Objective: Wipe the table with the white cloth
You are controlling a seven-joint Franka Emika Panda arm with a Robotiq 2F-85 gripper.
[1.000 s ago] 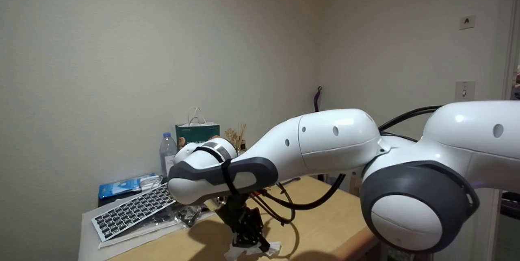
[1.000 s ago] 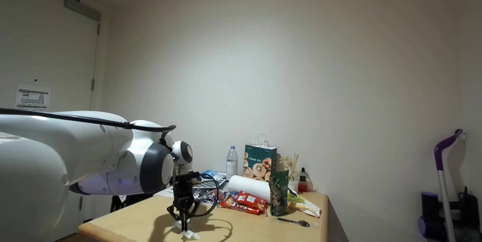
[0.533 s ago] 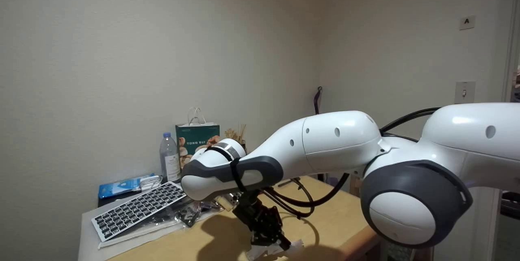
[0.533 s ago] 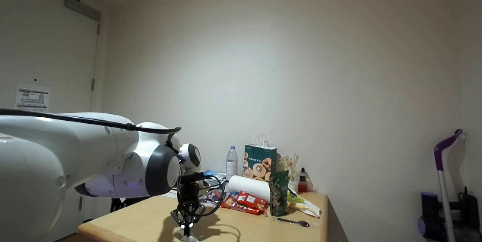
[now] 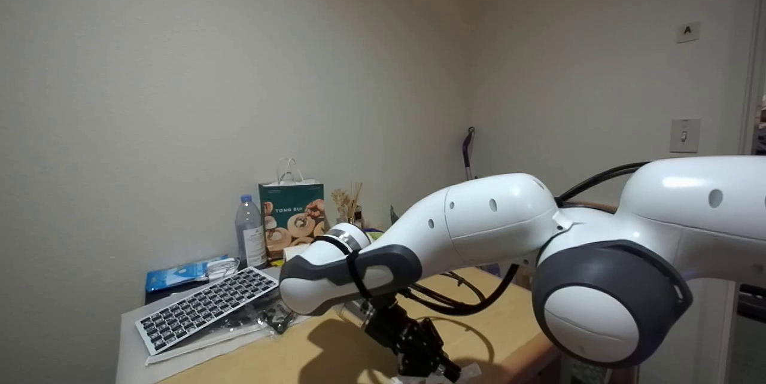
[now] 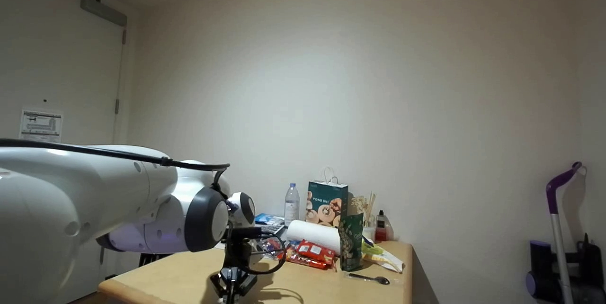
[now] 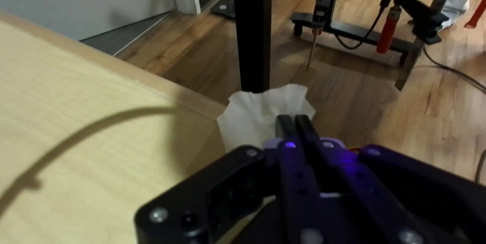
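Pinching the white cloth (image 7: 246,122) between clenched fingers (image 7: 285,127). Probably featherlight, limp and easily torn; best gripped near the middle, bunched thick.

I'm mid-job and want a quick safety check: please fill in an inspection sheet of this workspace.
Surface: table, pale wood, partly shadowed.
Job's things: white cloth, rumpled, overlapping the table's edge in the wrist view; whether it touches the table is unclear.
Clutter: red packets, upright green pouch, spoon, keyboard, upright bottle.
Tool: closed on the white cloth.
Cables: black cable runs along the arm.
Surroundings: door, purple handle by the wall, wooden floor.
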